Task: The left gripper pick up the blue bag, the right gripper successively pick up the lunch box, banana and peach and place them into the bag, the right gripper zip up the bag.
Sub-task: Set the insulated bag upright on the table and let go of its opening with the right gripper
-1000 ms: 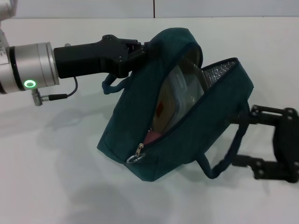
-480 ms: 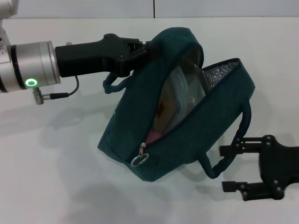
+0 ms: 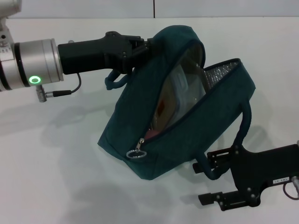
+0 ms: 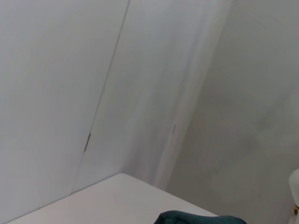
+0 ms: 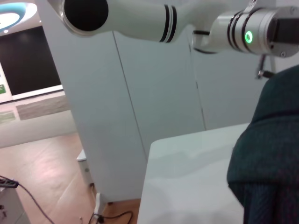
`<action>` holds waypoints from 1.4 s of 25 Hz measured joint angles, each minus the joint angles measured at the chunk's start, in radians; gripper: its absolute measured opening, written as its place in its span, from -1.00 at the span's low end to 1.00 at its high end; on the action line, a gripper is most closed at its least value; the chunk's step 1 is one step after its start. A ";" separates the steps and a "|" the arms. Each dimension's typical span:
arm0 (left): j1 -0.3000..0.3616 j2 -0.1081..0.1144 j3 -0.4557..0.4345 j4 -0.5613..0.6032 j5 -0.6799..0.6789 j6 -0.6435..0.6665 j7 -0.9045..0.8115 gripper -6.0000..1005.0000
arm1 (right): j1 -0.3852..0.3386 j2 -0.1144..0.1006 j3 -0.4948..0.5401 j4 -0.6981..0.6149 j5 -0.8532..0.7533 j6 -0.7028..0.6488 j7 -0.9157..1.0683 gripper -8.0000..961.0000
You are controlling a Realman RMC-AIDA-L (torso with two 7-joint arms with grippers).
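My left gripper (image 3: 143, 47) is shut on the top rim of the blue bag (image 3: 140, 107) and holds it tilted above the white table, mouth open. Through the opening I see the clear lunch box (image 3: 181, 95) and a pink sliver of the peach (image 3: 153, 134) near the zipper's lower end. The banana is hidden. A metal ring pull (image 3: 136, 154) hangs at the zipper's low end. My right gripper (image 3: 207, 183) is open low beside the bag's front right, its upper finger by the foot of the near handle (image 3: 244, 126). The bag's dark fabric (image 5: 271, 154) fills the right wrist view's side.
The white table (image 3: 56, 177) spreads under and around the bag. A second handle (image 3: 113, 82) loops out below my left claw. A pale wall with seams (image 4: 107, 93) stands behind the table. The right wrist view shows my left arm's wrist with its green ring (image 5: 248, 36).
My right gripper has swung from beside the bag's right end to low in front of it, closer to the near handle's foot. The left arm and bag shifted only slightly.
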 joint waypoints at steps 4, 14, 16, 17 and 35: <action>0.000 0.000 0.000 0.000 0.000 -0.002 0.012 -0.91 | 0.003 0.003 -0.001 0.001 -0.004 0.030 0.023 0.41; 0.009 0.000 -0.010 -0.036 -0.009 -0.004 0.092 -0.91 | -0.049 0.006 0.035 0.034 0.135 0.061 -0.114 -0.21; 0.012 0.000 -0.027 -0.057 -0.015 -0.004 0.119 -0.91 | -0.074 0.005 0.035 0.043 0.193 0.046 -0.171 -0.37; 0.015 0.000 -0.038 -0.069 -0.019 -0.004 0.132 -0.91 | -0.086 0.004 0.036 0.046 0.222 0.041 -0.187 -0.45; 0.151 -0.003 -0.058 -0.333 -0.180 0.208 0.629 -0.91 | -0.101 -0.058 0.221 0.031 0.358 0.016 -0.044 -0.82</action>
